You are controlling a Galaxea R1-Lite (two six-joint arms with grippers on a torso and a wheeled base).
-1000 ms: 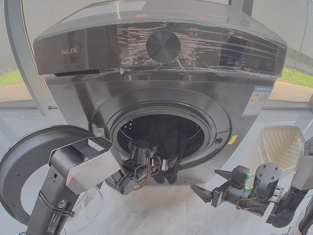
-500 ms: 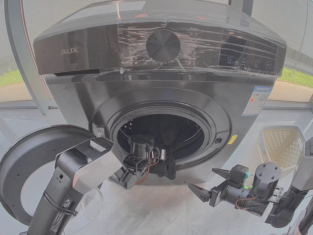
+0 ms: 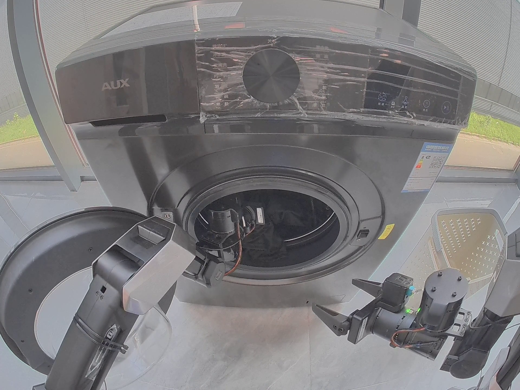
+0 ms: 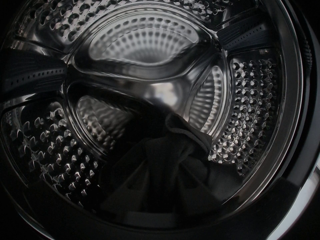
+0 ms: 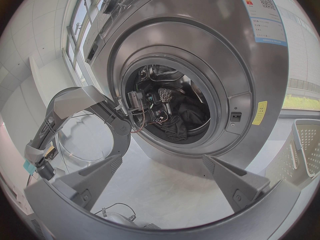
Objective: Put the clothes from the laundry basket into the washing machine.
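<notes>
Well inside the drum mouth, the left pincer (image 3: 259,218) sits over a dark garment (image 4: 173,170); whether it grips the cloth or has let go I cannot tell. The garment lies crumpled on the bottom of the drum (image 4: 253,94), close to its front lip, so it probably needs only to stay clear of the door seal. The right pincer (image 3: 338,298) hangs spread wide and holds nothing, low over the floor in front of the washing machine (image 3: 135,153), likely parked out of the left arm's way. The door (image 3: 38,277) stands swung open at the machine's left side, and the laundry basket (image 3: 468,239) sits on the floor at its right.
</notes>
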